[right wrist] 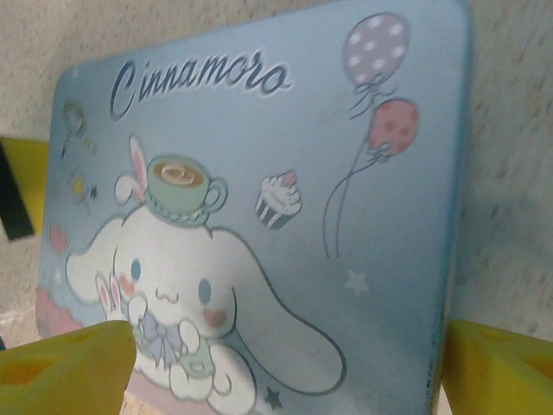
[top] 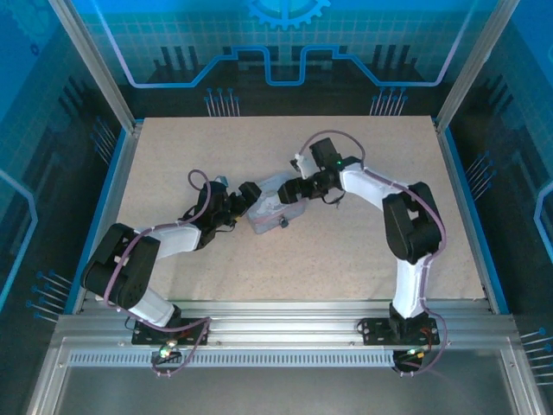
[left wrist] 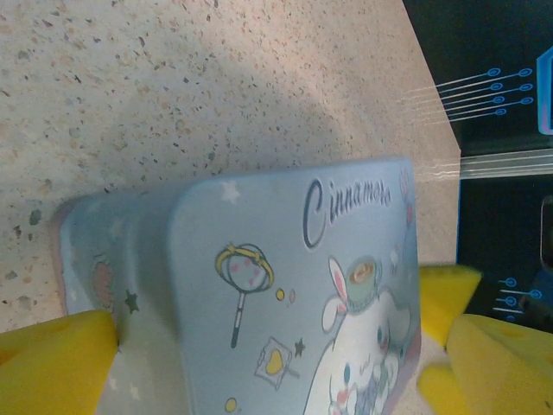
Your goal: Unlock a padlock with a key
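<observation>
— What have the fingers got, from where you stand?

— Nothing clamped, as far as I can see; the left fingers (left wrist: 60, 363) are spread as wide as they go, one yellow pad on either side of the tin box (left wrist: 285, 285), close up against its walls; whether a pad actually presses on it I cannot tell.

— And the other arm?

— Much the same; the right fingers (right wrist: 69, 367) are spread wide across the cartoon lid from the opposite end; one pad sits low by a corner, the other just beside the long edge with a sliver of tabletop (right wrist: 518, 173) showing there; open, then, and holding nothing.

— So where's the lock?

— Seen from above, there's a small dark speck on the tin's wall that faces the near edge of the tabletop; I take that for the padlock (top: 282, 223); it sits outside both pairs of fingers, touched by neither. The key is too small for me to pick out; I can't say where it lies.

— Which step is this, by your reckoning?

— Very early, I'd judge; both arms reach over the tin in the middle of the tabletop to get it braced; the lock itself is not yet dealt with.

— And next?

— One pair ought to close on the tin's walls and hold it steady; the other needs the key, which means a fine pinch on a thin thing, then lining it up with a tiny keyhole; any slide of the tin would spoil the aim.
</observation>
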Controlling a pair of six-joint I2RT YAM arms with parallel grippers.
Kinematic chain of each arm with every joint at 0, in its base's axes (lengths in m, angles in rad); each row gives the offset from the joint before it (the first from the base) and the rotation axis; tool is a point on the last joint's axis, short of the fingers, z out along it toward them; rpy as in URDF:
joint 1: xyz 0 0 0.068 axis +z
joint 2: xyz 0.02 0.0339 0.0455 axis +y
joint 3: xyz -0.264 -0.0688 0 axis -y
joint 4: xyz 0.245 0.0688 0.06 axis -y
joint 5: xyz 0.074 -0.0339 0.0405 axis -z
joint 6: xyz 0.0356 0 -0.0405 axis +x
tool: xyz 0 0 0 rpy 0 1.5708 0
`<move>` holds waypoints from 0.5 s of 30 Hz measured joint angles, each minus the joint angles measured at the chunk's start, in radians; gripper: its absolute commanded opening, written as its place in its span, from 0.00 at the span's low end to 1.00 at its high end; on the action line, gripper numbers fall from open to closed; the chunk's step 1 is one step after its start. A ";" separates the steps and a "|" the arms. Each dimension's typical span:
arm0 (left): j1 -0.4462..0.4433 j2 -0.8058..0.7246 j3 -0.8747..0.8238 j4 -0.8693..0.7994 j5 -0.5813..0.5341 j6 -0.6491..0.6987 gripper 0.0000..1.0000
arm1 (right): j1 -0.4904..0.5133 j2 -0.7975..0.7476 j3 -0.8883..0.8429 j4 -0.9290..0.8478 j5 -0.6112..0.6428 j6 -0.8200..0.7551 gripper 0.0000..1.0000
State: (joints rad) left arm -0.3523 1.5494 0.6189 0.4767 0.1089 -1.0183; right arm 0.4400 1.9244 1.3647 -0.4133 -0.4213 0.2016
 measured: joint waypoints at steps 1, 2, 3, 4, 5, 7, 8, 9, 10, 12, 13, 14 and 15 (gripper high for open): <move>0.000 0.000 0.000 0.000 0.004 0.000 0.99 | 0.005 -0.030 -0.043 0.016 0.002 0.005 0.89; 0.000 0.000 -0.001 0.000 0.012 0.000 0.99 | 0.010 -0.063 -0.092 0.032 0.002 0.013 0.89; -0.002 0.000 -0.001 0.001 0.021 0.000 0.99 | 0.013 -0.096 -0.138 0.049 0.003 0.023 0.89; -0.004 0.000 -0.001 0.001 0.027 0.000 0.99 | 0.016 -0.122 -0.175 0.064 0.004 0.031 0.89; -0.009 0.000 -0.001 0.001 0.034 0.000 0.99 | 0.019 -0.151 -0.214 0.079 0.007 0.043 0.89; -0.022 0.000 -0.001 0.001 0.046 0.000 0.99 | 0.022 -0.190 -0.264 0.096 0.018 0.063 0.89; -0.030 0.002 0.000 0.001 0.048 0.000 0.99 | 0.022 -0.208 -0.284 0.104 0.026 0.073 0.90; -0.035 0.004 0.000 0.001 0.050 0.000 0.99 | 0.022 -0.220 -0.298 0.111 0.034 0.084 0.90; -0.043 0.012 0.003 0.005 0.054 0.000 0.99 | 0.022 -0.231 -0.309 0.116 0.048 0.095 0.90; -0.053 0.035 0.017 0.012 0.055 0.000 0.99 | 0.021 -0.238 -0.316 0.122 0.075 0.114 0.90; -0.057 0.050 0.029 0.018 0.055 0.000 0.99 | 0.018 -0.238 -0.317 0.126 0.087 0.125 0.90; -0.058 0.066 0.043 0.021 0.057 0.000 0.99 | 0.014 -0.238 -0.317 0.130 0.098 0.135 0.89; -0.059 0.080 0.058 0.023 0.058 0.000 0.99 | 0.010 -0.238 -0.317 0.135 0.106 0.142 0.89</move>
State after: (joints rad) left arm -0.4110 1.6295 0.6765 0.4995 0.1665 -1.0187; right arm 0.4500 1.6859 1.0481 -0.2787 -0.3153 0.3439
